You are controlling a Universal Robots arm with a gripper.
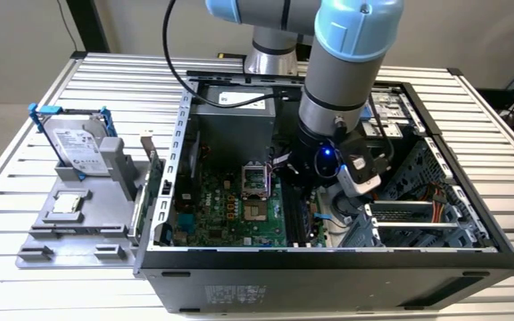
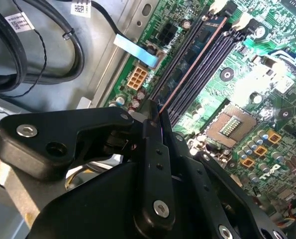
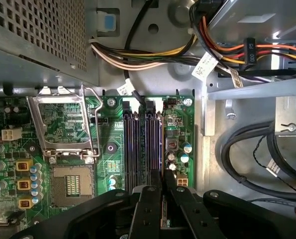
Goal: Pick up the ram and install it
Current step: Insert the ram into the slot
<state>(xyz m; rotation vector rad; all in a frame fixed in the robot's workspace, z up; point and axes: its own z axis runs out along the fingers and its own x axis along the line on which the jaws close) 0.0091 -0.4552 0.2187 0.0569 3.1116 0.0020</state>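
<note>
One ram, four memory slots

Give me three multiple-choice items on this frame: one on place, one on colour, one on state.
1. Where is the gripper?
A) inside the computer case, at the memory slots
B) outside it, over the table
C) on the floor

2. What colour is the frame around the hard drive?
A) red
B) blue
C) yellow

3. How is the processor socket?
A) covered by a cooler
B) clamped on a chip
C) empty, its cover plate flipped up

Answers:
1 A: both wrist views show it pinching the ram at the slots.
2 B: blue rails stand out in the exterior view.
3 C: bare contacts show in the first wrist view.
</note>
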